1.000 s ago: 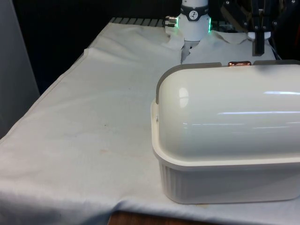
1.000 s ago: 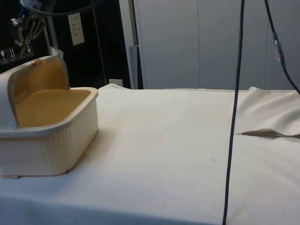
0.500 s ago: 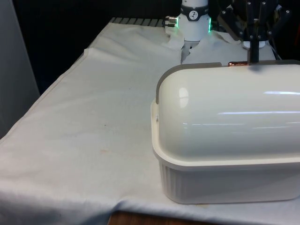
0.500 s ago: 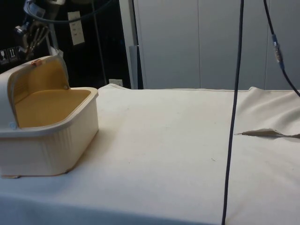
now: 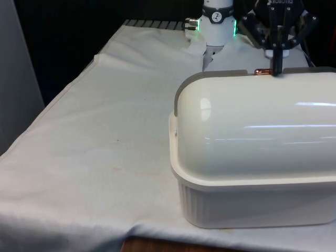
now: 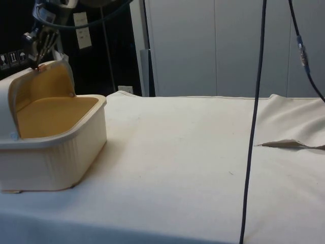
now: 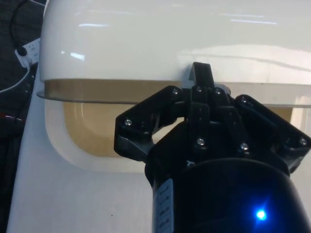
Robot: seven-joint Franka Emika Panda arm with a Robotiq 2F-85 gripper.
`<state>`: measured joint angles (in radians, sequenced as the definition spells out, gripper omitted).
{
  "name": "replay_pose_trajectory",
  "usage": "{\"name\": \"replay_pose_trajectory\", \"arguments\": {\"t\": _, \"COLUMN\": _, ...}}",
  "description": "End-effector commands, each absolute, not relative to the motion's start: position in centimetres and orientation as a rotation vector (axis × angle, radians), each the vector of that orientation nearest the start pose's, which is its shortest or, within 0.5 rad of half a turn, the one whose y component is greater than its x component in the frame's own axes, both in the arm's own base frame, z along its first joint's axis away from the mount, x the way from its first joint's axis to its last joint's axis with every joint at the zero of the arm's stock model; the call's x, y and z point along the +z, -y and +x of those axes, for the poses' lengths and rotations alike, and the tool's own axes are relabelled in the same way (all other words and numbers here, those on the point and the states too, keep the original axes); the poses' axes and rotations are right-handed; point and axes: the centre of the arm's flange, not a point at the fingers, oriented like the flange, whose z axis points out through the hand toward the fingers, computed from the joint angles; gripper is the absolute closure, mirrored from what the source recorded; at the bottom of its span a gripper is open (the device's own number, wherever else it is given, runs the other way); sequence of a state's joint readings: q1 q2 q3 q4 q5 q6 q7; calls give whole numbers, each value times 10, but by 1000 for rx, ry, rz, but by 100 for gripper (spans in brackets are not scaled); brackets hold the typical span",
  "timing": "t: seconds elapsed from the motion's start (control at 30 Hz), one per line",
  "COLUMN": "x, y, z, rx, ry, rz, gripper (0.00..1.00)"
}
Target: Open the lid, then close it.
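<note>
1. Lid (image 5: 252,123) of the white bread box (image 5: 252,202): it is rolled back over the box's rear, so its glossy curved shell faces the front view and hides the opening there.
2. The box stands on the white cloth (image 5: 105,136), at the front view's right and close to the near edge of the table; in the side view the box (image 6: 51,157) sits at the left.
3. In the side view the opening faces out over the table and the tan inside (image 6: 51,114) of the box is bare to see, with the lid (image 6: 10,91) arched up behind it.
4. A small copper handle (image 5: 261,72) sits on the lid's grey front edge, which is now at the top of the raised lid.
5. The black gripper (image 5: 276,69) points down at that handle; in the side view its tip (image 6: 36,63) meets the copper piece at the lid's upper edge.
6. In the wrist view the fingers (image 7: 201,77) are pressed together with no gap, their tip against the lid's edge (image 7: 146,90). Whether they pinch the handle cannot be told.
</note>
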<state>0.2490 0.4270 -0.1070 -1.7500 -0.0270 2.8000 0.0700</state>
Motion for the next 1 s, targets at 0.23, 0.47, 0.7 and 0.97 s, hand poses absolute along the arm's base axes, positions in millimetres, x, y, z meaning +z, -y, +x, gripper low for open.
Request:
{"name": "replay_pose_trajectory", "arguments": {"t": 0.23, "x": 400, "y": -106, "z": 689, "rx": -954, "ry": 185, "rz": -2985, "gripper": 100}}
{"name": "replay_pose_trajectory", "arguments": {"t": 0.47, "x": 400, "y": -102, "z": 682, "rx": -921, "ry": 210, "rz": -3017, "gripper": 100}}
{"name": "replay_pose_trajectory", "arguments": {"t": 0.7, "x": 399, "y": -101, "z": 679, "rx": -881, "ry": 235, "rz": -3043, "gripper": 100}}
{"name": "replay_pose_trajectory", "arguments": {"t": 0.97, "x": 399, "y": -101, "z": 673, "rx": -828, "ry": 264, "rz": -3075, "gripper": 100}}
